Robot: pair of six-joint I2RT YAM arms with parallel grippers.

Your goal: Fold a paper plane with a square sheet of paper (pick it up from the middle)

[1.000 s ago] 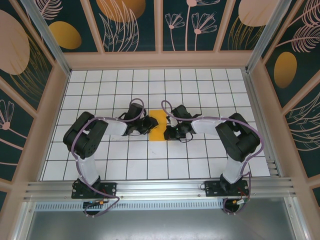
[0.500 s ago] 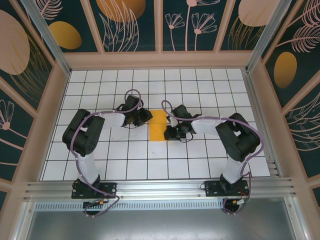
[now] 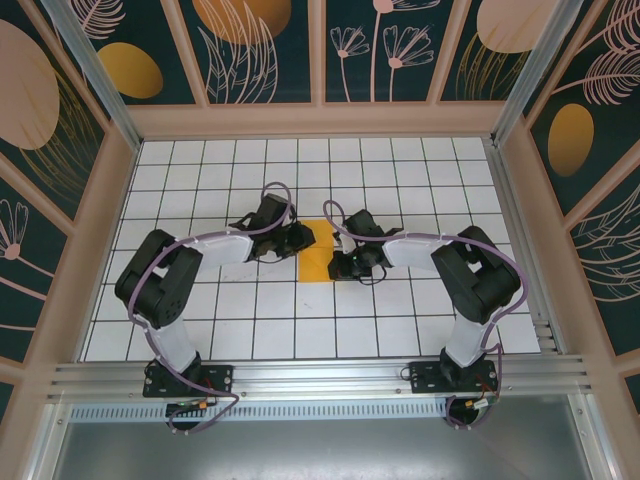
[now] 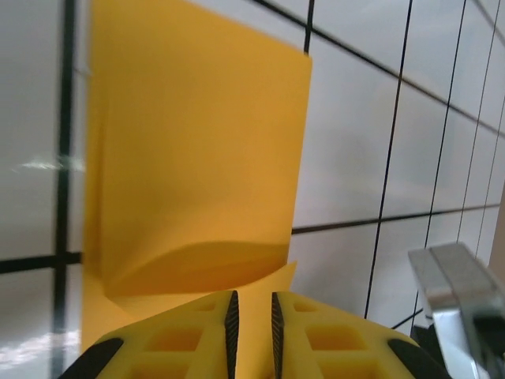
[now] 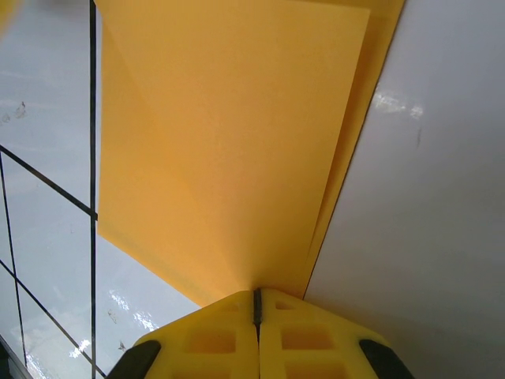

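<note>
The square sheet of paper lies folded into a narrow orange-yellow strip on the white grid floor between both arms. My left gripper is at its far left edge. In the left wrist view its jaws stand a narrow gap apart, with the lower layer of the paper running between the pads and the upper flap lifted and curved. My right gripper is at the strip's right edge. The right wrist view shows this gripper shut on the paper, which fans out from the fingertips.
Tiled floor spreads around the paper, bounded by wood-framed painted walls. An aluminium rail runs along the near edge by the arm bases. A shiny metal part sits at the lower right of the left wrist view.
My left gripper pulled back to the left off the paper, then came back in to its far left edge. The right gripper stayed shut on the paper's right edge.
</note>
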